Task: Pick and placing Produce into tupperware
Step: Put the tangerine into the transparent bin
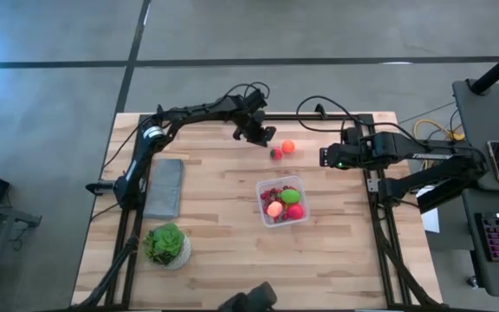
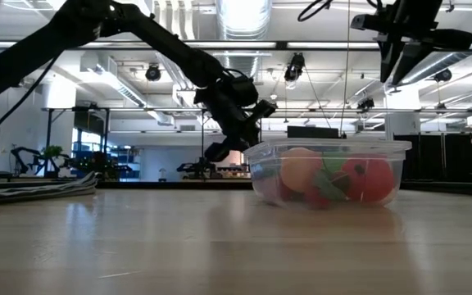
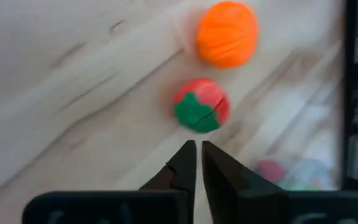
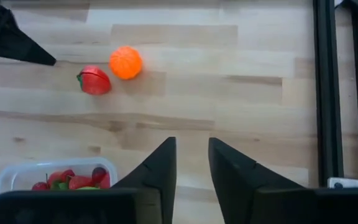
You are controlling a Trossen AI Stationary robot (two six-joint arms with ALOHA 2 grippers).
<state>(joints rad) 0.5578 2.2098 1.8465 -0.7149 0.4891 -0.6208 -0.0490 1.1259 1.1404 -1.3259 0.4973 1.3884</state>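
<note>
Left gripper (image 3: pixel 197 155) pinched closed, empty, just short of red tomato (image 3: pixel 201 106) (orange fruit (image 3: pixel 227 34) beside); right gripper (image 4: pixel 191 163) narrowly apart, empty.

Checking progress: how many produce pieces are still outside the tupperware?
2: an orange fruit and a red-and-green piece, side by side on the table just beyond the tupperware. Others could be hidden under the arms.

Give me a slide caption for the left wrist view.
Left gripper, shut and empty, hovers near a red-and-green tomato and an orange fruit.
</note>
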